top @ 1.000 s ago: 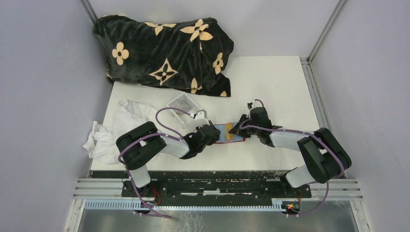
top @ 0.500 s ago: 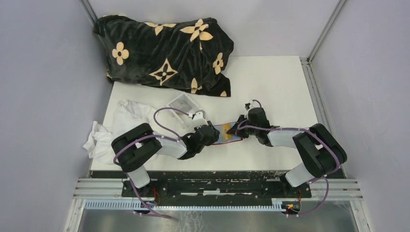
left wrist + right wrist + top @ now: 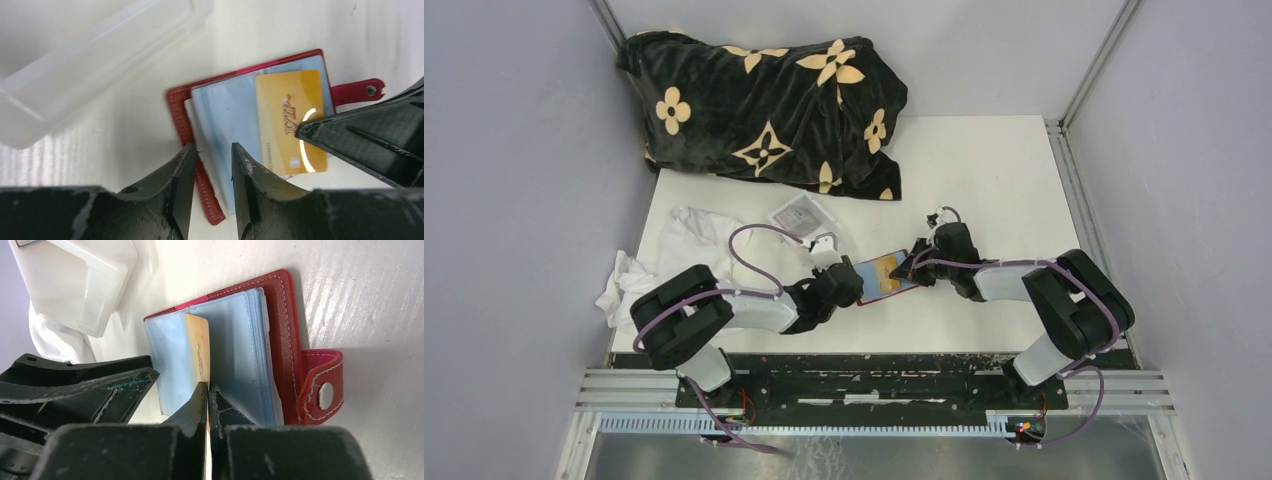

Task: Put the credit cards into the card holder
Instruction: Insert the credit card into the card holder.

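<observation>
The white desk (image 3: 984, 170) carries a dark blanket with pale flower motifs (image 3: 764, 100) heaped at its far left corner. A crumpled white cloth (image 3: 664, 260) lies at its left edge, and a clear plastic box (image 3: 802, 214) sits just beyond the arms. The card holder (image 3: 886, 280) lies open between the two arms near the front middle, its red cover flat on the desk. Its clear sleeves are fanned upward and its snap tab points toward the right arm. A yellow-orange card (image 3: 287, 120) lies against the sleeves on the tab side of the holder. The right claw (image 3: 207, 390) is pinched tight on the card's edge, with the card standing edge-on between two sleeves. Whether its leading edge is already inside a pocket cannot be told. The left claw (image 3: 212, 155) is partly parted over the opposite edge of the holder. The sleeve edges show in the gap, and the claw seems to clamp nothing. The step in hand looks like seating this card in a sleeve. The next move likely calls for the right claw to let go of the card. Meanwhile the left claw would need to steady the cover, since the light holder could slide or the sleeves could buckle.
</observation>
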